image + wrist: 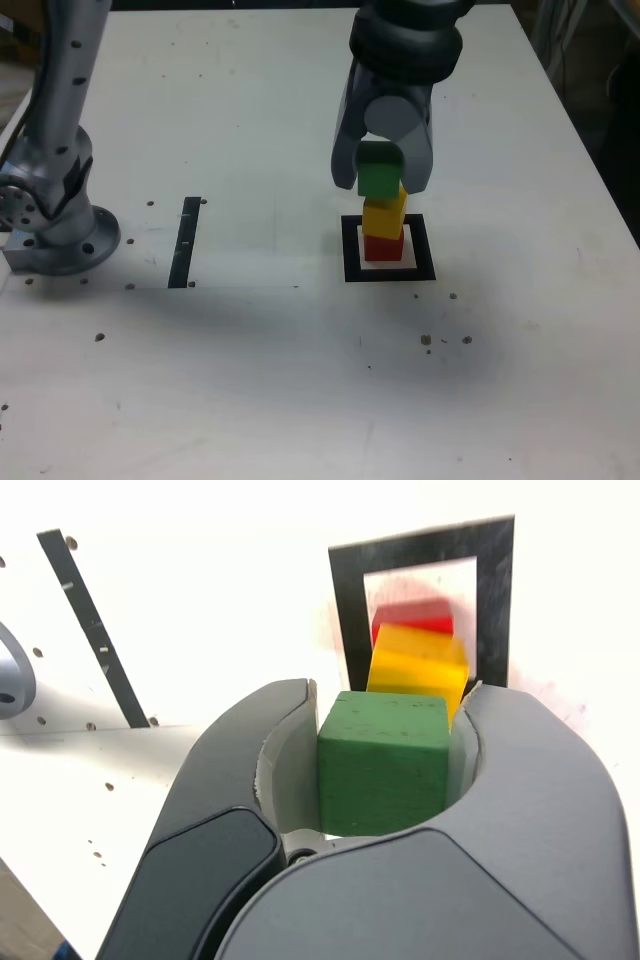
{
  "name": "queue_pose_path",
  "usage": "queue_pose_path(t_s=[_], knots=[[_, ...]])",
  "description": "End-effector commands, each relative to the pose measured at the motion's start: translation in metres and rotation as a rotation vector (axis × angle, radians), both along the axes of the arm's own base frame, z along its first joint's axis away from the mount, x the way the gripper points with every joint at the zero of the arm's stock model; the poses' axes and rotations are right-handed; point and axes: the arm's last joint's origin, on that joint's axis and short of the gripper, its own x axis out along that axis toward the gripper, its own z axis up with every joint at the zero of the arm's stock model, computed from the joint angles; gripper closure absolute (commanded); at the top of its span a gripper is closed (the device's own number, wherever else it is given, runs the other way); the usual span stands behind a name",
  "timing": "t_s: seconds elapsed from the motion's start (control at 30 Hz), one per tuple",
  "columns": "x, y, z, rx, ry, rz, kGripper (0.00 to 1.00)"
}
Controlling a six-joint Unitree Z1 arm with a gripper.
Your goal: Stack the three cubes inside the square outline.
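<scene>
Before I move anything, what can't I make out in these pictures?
- Exterior view: whether the green cube touches the yellow cube; they overlap in line of sight.
- Wrist view: the red cube's lower part, hidden by the yellow cube.
- Wrist view: part of the square outline, behind the cubes and gripper.
- Exterior view: the arm's upper part, cut off by the top edge.

High frontal exterior, close wrist, shared outline (389,276) (350,610)

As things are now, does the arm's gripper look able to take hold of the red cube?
Probably not: the gripper already has the green cube between its fingers, and the yellow cube sits on top of the red one.
</scene>
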Motion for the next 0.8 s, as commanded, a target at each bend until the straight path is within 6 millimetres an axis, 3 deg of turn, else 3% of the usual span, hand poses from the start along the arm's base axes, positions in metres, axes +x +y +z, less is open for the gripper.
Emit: queue_pose_path(t_s=[0.0,0.47,0.63,0.77], knots=[[-0.002,-0.001,0.0,0.0,0.003,0.002,0.85],[0.004,0.002,-0.012,0.006,-0.004,0.004,0.8],[0.008,0.002,-0.017,0.004,-0.003,0.0,0.7],[0.01,0.001,-0.019,-0.001,-0.001,-0.001,0.5]])
